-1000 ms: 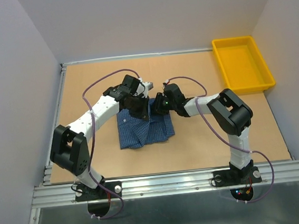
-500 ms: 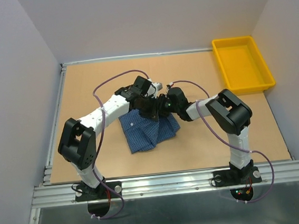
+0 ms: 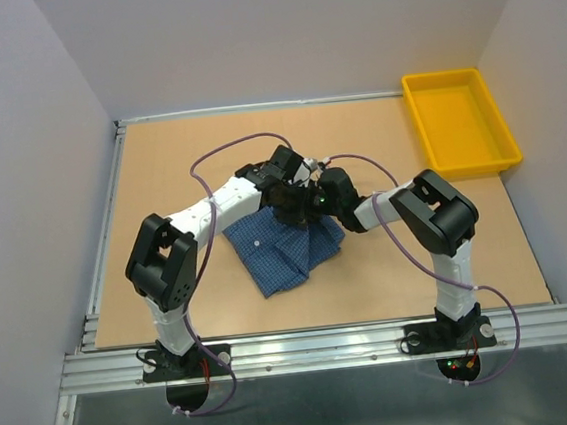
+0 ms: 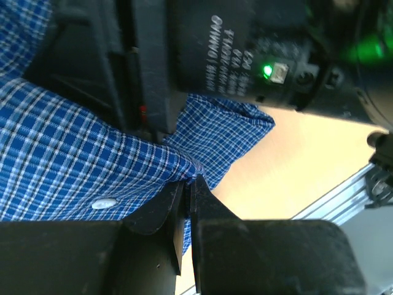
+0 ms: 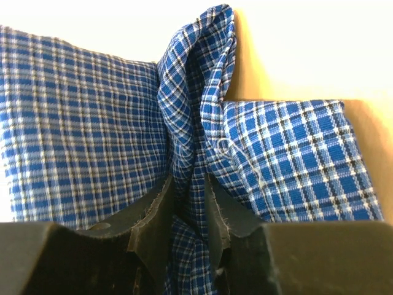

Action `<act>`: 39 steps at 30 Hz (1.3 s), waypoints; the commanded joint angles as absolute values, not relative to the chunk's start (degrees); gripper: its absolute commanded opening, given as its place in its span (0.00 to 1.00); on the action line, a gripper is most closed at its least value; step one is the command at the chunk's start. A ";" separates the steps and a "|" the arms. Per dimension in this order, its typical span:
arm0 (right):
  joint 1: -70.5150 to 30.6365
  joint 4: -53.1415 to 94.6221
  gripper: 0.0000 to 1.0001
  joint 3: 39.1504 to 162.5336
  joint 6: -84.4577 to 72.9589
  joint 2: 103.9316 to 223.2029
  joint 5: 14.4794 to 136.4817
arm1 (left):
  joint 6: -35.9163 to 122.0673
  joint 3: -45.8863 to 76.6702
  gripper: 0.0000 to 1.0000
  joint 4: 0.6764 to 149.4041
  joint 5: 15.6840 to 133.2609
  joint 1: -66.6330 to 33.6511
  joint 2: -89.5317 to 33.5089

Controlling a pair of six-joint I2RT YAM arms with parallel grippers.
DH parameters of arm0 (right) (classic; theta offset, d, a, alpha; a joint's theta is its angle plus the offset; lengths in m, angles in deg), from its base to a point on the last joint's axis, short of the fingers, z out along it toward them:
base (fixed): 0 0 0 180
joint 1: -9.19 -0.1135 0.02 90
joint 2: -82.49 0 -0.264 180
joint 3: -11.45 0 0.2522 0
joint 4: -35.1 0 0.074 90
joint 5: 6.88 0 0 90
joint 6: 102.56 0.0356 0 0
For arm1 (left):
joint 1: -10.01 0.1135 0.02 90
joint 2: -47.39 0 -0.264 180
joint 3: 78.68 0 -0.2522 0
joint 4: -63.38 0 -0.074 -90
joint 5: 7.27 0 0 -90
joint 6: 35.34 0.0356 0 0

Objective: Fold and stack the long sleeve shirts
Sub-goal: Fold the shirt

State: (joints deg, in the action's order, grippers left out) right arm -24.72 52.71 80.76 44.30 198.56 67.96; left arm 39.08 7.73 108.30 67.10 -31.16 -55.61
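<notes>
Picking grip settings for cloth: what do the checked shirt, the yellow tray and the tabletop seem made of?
The shirt looks like thin woven cotton, matte: check weave, soft folds. The yellow tray: likely moulded plastic, smooth. The tabletop: seemingly wood or fibreboard, matte tan, no visible grain.

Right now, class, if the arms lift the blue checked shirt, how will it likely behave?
Probably floppy: the shirt bunches into a ridge between the right fingers. Likely light: a thin pinch by the left fingers holds a fold.

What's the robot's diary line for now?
left fingers: shut on shirt | right fingers: shut on shirt fold | shirt: bunched between them
</notes>
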 commanded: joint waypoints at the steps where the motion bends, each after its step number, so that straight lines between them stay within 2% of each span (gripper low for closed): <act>1: -24.91 48.24 0.35 78.64 40.35 194.92 72.04 | 35.50 6.00 0.05 106.86 69.47 -31.39 -50.36; 2: -24.74 46.05 0.36 79.34 38.17 193.85 73.79 | 35.06 6.26 0.10 106.42 69.20 -31.39 -49.21; 3: -24.56 44.55 0.37 79.87 37.02 192.97 74.76 | 34.53 6.44 0.19 105.89 68.85 -31.39 -47.98; 4: -24.48 42.80 0.43 80.75 35.88 191.83 75.73 | 33.66 6.96 0.26 104.93 67.72 -31.39 -45.62; 6: -23.51 38.57 0.50 82.59 32.37 188.58 77.92 | 33.21 7.49 0.39 103.61 65.61 -31.39 -42.36; 10: -21.05 35.32 0.57 83.13 29.19 182.87 80.13 | 30.84 8.98 0.47 101.41 64.89 -31.39 -37.26; 16: -20.08 28.82 0.57 84.00 23.74 175.57 82.15 | 29.78 9.86 0.66 100.44 66.03 -29.64 -30.41; 20: -20.08 22.93 0.57 84.71 19.79 170.04 81.90 | 29.34 15.04 0.69 98.51 66.13 -24.11 -25.91; 23: -20.43 16.78 0.57 88.30 16.80 167.83 74.53 | 30.04 19.87 0.69 97.19 63.67 -18.04 -24.68; 27: -26.74 9.12 0.57 92.62 16.08 167.48 74.06 | 30.57 26.46 0.68 92.72 64.71 -11.63 -25.02; 33: -39.39 8.33 0.57 94.55 19.24 171.59 77.94 | 29.34 30.60 0.63 85.69 63.49 -9.50 -30.64; 39: -43.11 8.33 0.57 94.74 22.76 176.44 81.09 | 28.90 32.19 0.63 82.69 64.72 -8.10 -35.66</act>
State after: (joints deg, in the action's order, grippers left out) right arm -43.54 10.00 93.04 20.28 174.86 77.34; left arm 29.33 31.31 87.80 64.91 -8.95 -35.54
